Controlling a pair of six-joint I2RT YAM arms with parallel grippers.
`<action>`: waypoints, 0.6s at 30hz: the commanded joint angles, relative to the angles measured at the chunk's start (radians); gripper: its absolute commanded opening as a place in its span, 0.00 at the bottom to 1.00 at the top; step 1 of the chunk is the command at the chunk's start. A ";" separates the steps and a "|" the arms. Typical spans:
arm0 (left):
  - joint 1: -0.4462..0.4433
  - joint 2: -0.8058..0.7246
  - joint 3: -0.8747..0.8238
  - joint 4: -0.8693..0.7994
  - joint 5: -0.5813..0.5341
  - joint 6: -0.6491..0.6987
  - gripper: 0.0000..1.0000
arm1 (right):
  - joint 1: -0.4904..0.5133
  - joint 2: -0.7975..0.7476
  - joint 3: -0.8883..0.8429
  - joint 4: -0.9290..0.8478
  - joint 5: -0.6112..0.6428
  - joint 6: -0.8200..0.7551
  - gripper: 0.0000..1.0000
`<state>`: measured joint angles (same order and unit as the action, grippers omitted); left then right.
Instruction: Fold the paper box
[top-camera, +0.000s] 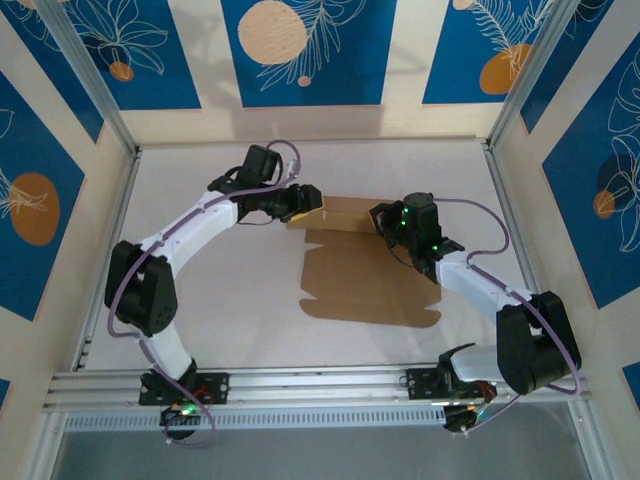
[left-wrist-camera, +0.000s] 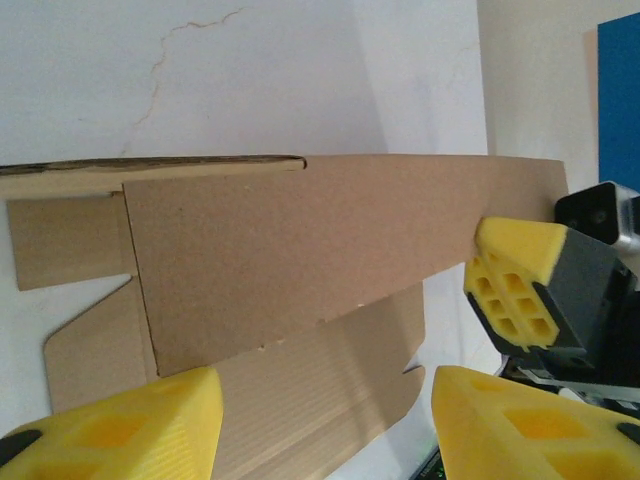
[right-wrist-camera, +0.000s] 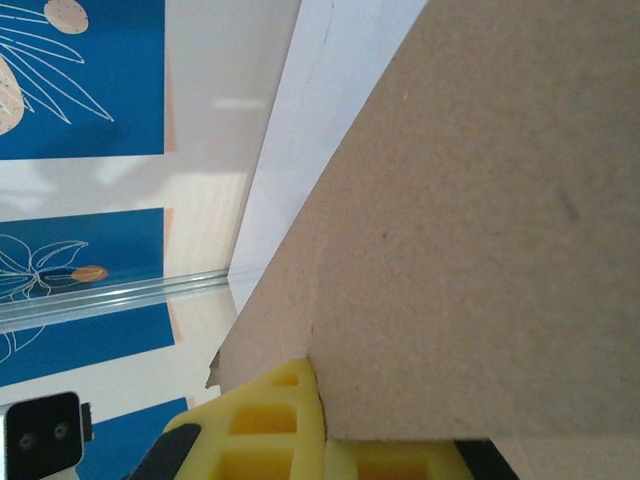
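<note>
paper box (top-camera: 365, 280): brown sheet lying flat in the middle of the table (top-camera: 220, 290), far flap lifted up | right gripper (top-camera: 386, 222): pinching the flap's right end | left gripper (top-camera: 306, 203): fingers wide apart, by the flap's left end

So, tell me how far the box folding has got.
Done: the box has its far panel folded up. In hand: the right gripper presses on the panel's end, and the left gripper is open beside it. Left: the rest lies flat on the table, flaps unfolded.
</note>
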<state>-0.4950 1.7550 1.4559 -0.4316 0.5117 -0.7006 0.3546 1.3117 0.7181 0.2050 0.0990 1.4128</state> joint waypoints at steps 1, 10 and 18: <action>0.001 0.018 0.036 0.036 -0.021 -0.005 0.57 | -0.002 -0.002 0.014 -0.066 -0.031 -0.027 0.04; 0.003 0.019 0.072 0.023 -0.026 0.017 0.57 | 0.002 0.001 0.014 -0.074 -0.024 -0.032 0.04; 0.023 -0.015 0.124 -0.080 -0.076 0.102 0.58 | 0.007 0.006 0.019 -0.078 -0.024 -0.036 0.04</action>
<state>-0.4911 1.7752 1.5410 -0.4671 0.4660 -0.6468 0.3538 1.3117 0.7246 0.1932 0.0940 1.4052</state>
